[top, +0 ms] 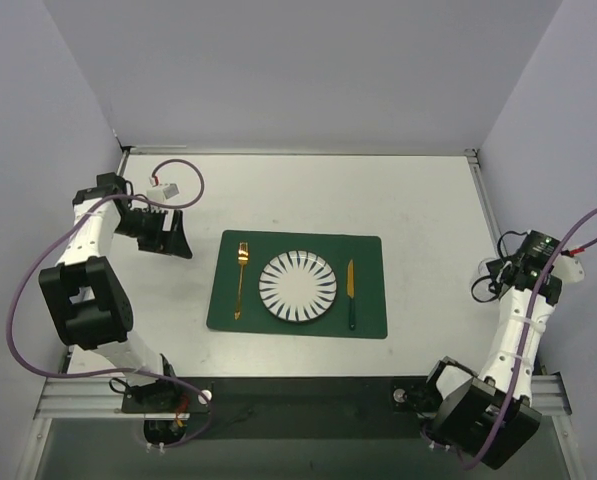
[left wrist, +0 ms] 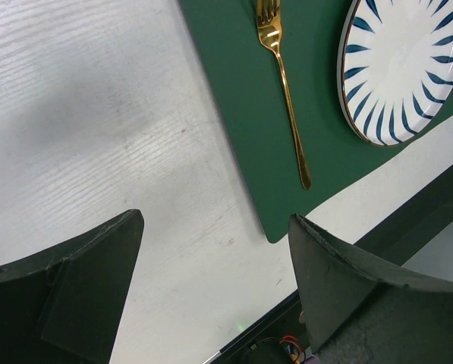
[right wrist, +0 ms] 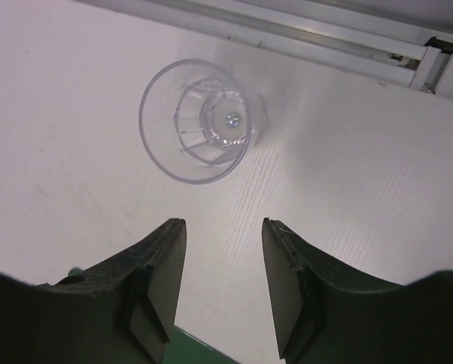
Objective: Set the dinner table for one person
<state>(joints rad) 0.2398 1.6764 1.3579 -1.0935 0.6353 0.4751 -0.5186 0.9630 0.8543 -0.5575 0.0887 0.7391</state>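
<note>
On the white dinner table (top: 308, 190) lies a dark green placemat (top: 298, 285). It carries a gold fork (top: 241, 280), a white plate with blue stripes (top: 298, 287) and a knife (top: 351, 292) with a gold blade and green handle. A clear glass (right wrist: 199, 121) stands upright near the table's right edge, just ahead of my right gripper (right wrist: 224, 227), which is open with nothing between its fingers. In the top view the glass (top: 484, 283) shows beside that right gripper (top: 503, 270). My left gripper (top: 175, 240) hangs open and empty left of the placemat (left wrist: 234, 91), with the fork (left wrist: 283, 83) and plate (left wrist: 401, 61) in its view.
A metal rail (right wrist: 287, 30) runs along the table edge just beyond the glass. A small white connector on a purple cable (top: 163, 188) sits near the left arm. The dark front edge of the table (top: 298, 392) lies below the placemat.
</note>
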